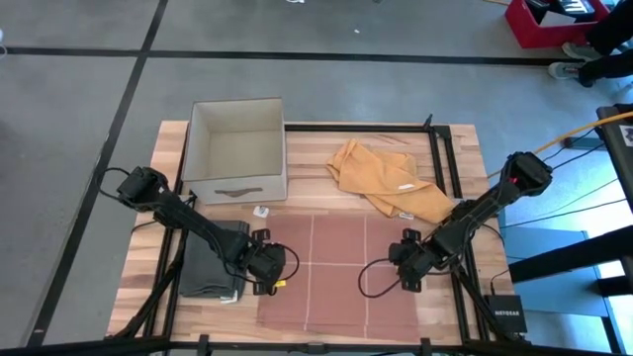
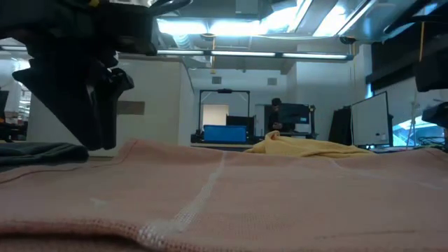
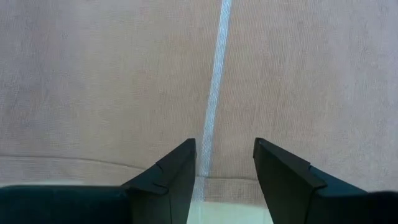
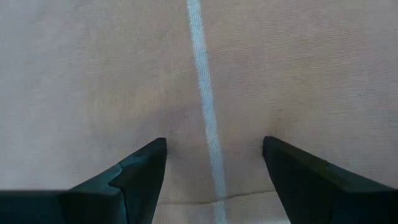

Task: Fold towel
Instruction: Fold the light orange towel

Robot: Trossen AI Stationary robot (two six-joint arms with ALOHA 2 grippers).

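Both sets of fingers (image 3: 168,180) stand apart, empty, over the pink towel (image 1: 336,272): left gripper (image 1: 274,264) at its left edge, right gripper (image 1: 401,259) at its right. The towel lies flat beside the cardboard box (image 1: 237,148). Soft, limp cloth; best pinched at hems.

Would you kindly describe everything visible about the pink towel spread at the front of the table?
The pink towel looks like a woven cloth crossed by pale stripes forming a grid. It lies flat and unfolded on the table's front middle. The left gripper stands at its left edge and the right gripper at its right edge, both open, each straddling a stripe.
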